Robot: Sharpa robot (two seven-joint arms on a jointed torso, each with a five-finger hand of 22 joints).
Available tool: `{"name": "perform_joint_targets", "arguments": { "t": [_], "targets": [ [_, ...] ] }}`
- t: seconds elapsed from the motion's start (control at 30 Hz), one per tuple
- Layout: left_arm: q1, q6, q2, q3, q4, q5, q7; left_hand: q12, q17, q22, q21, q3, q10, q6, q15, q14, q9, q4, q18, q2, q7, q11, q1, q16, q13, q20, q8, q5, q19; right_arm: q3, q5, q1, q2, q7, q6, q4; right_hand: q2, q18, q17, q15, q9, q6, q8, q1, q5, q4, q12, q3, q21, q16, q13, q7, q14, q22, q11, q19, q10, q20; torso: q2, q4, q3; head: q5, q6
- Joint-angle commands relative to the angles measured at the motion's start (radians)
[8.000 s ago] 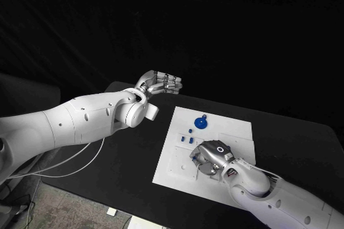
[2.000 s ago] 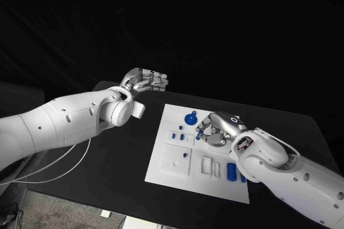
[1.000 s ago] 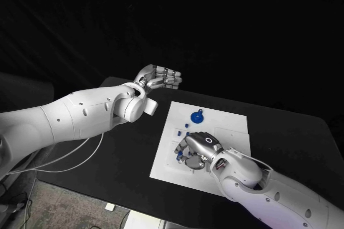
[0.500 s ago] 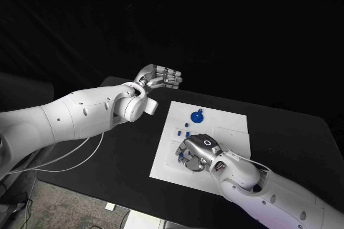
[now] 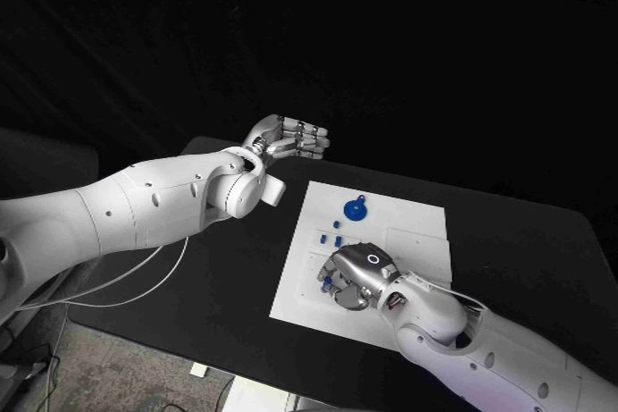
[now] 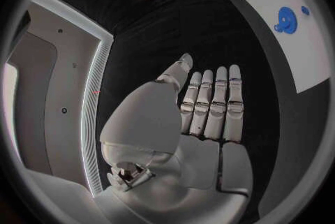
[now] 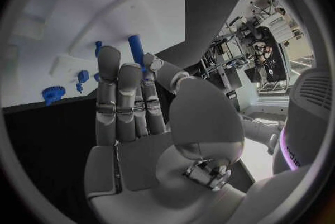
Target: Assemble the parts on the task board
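Silver fingers of the left hand are lying extended side by side, grasping nothing, hovering over the black table beyond the white task board. On the board, a blue gear is lying flat near the far edge. The right hand is hovering low over the board's middle, a blue peg held in its curled fingers. Risk: descending blind, the palm may knock small parts from their recesses.

Right hand covers near middle of task board; parts beneath hidden. Contact between fingertips and blue peg can be seen. Small blue parts beside right hand too small to identify.
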Motion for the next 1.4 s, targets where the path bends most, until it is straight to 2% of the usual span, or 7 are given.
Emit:
{"name": "perform_joint_targets", "arguments": {
  "t": [0.03, 0.7, 1.1, 1.23, 1.4],
  "targets": [
    [0.001, 0.014, 0.003, 0.001, 0.0, -0.002, 0.006, 0.0, -0.001, -0.001, 0.005, -0.005, -0.007, -0.008, -0.003, -0.007, -0.001, -0.001, 0.011, 0.005, 0.001, -0.002, 0.0, -0.005, -0.001, 0.0, -0.002, 0.005, 0.006, -0.003, -0.019, -0.001, 0.001, 0.01, 0.004, 0.0, 0.01, 0.024, 0.002, -0.006, 0.001, 0.0, 0.006, -0.004, 0.005, -0.004, 0.004, 0.004, -0.006, -0.006, 0.005, 0.001, -0.001, 0.002, -0.034, 0.034, 0.06, -0.005, 0.0, 0.0003, -0.0001, 0.001, 0.0],
    [0.001, 0.016, 0.005, 0.001, -0.002, -0.002, 0.005, 0.0, -0.001, -0.001, 0.005, -0.005, -0.007, -0.008, -0.003, -0.007, -0.001, -0.001, 0.011, 0.005, 0.001, -0.002, 0.0, -0.005, -0.001, 0.0, -0.002, 0.005, 0.006, -0.011, -0.027, -0.002, 0.009, 0.009, -0.007, -0.012, 0.01, 0.024, 0.002, -0.006, 0.001, 0.0, 0.006, -0.004, 0.005, -0.004, 0.004, 0.004, -0.006, -0.006, 0.005, 0.001, -0.001, 0.002, -0.034, 0.034, 0.06, -0.005, 0.0, 0.0006, 0.0005, 0.0, 0.002],
    [0.001, 0.017, 0.006, 0.001, -0.002, -0.002, 0.005, 0.0, -0.001, -0.001, 0.005, -0.005, -0.007, -0.008, -0.003, -0.007, -0.001, -0.001, 0.011, 0.005, 0.001, -0.002, 0.0, -0.005, -0.001, 0.0, -0.002, 0.005, 0.006, -0.011, -0.035, -0.003, 0.014, 0.003, -0.035, -0.019, 0.01, 0.024, 0.002, -0.006, 0.001, 0.0, 0.006, -0.004, 0.005, -0.004, 0.004, 0.005, -0.006, -0.006, 0.005, 0.001, -0.001, 0.003, -0.034, 0.034, 0.06, -0.005, 0.0, 0.0002, 0.0007, 0.003, 0.006],
    [0.001, 0.017, 0.007, 0.001, -0.003, -0.002, 0.004, 0.0, -0.001, -0.001, 0.005, -0.005, -0.007, -0.008, -0.003, -0.007, -0.001, -0.001, 0.011, 0.005, 0.001, -0.002, 0.0, -0.005, -0.001, 0.0, -0.002, 0.005, 0.006, -0.012, -0.035, -0.004, 0.014, 0.0, -0.019, -0.023, 0.009, 0.025, 0.003, -0.006, 0.002, 0.001, 0.006, -0.005, 0.005, -0.005, 0.004, 0.007, -0.007, -0.006, 0.005, 0.001, -0.001, 0.005, -0.034, 0.035, 0.061, -0.005, 0.0, 0.0005, 0.0004, 0.003, 0.006],
    [0.001, 0.018, 0.007, 0.001, -0.003, -0.002, 0.004, 0.0, -0.001, -0.001, 0.005, -0.005, -0.007, -0.008, -0.003, -0.007, -0.001, -0.001, 0.011, 0.005, 0.001, -0.002, 0.0, -0.005, -0.001, 0.0, -0.002, 0.005, 0.006, -0.016, -0.04, -0.004, 0.015, -0.006, 0.027, -0.033, 0.01, 0.024, 0.003, -0.006, 0.001, 0.0, 0.006, -0.006, 0.005, -0.004, 0.004, 0.007, -0.008, -0.006, 0.005, 0.002, -0.001, 0.005, -0.034, 0.034, 0.06, -0.005, 0.0, 0.0, 0.0, 0.003, 0.004]
  ]
}}
